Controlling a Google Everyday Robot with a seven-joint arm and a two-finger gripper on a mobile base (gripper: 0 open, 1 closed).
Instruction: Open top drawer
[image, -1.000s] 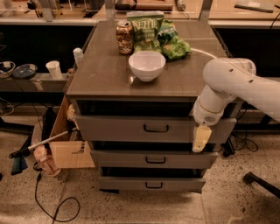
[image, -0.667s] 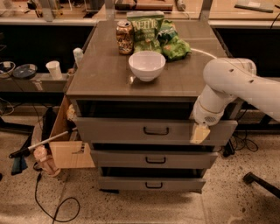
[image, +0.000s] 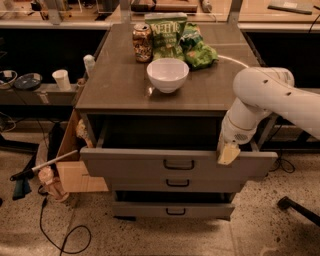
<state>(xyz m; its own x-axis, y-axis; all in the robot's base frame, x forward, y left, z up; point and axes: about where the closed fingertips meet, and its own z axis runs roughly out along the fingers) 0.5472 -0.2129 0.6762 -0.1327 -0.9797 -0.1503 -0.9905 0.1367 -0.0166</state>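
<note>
Jaws at top drawer (image: 130, 163) front's right rim; handle (image: 178, 164) unobstructed.

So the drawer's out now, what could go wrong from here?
The end effector sits at the top edge of the top drawer, well right of its black handle. An off-centre pull could skew the drawer or let the contact slip. The drawer already stands far out, so pulling further might hit its stop and jolt the cabinet, which could shake the white bowl and the can on top.
</note>
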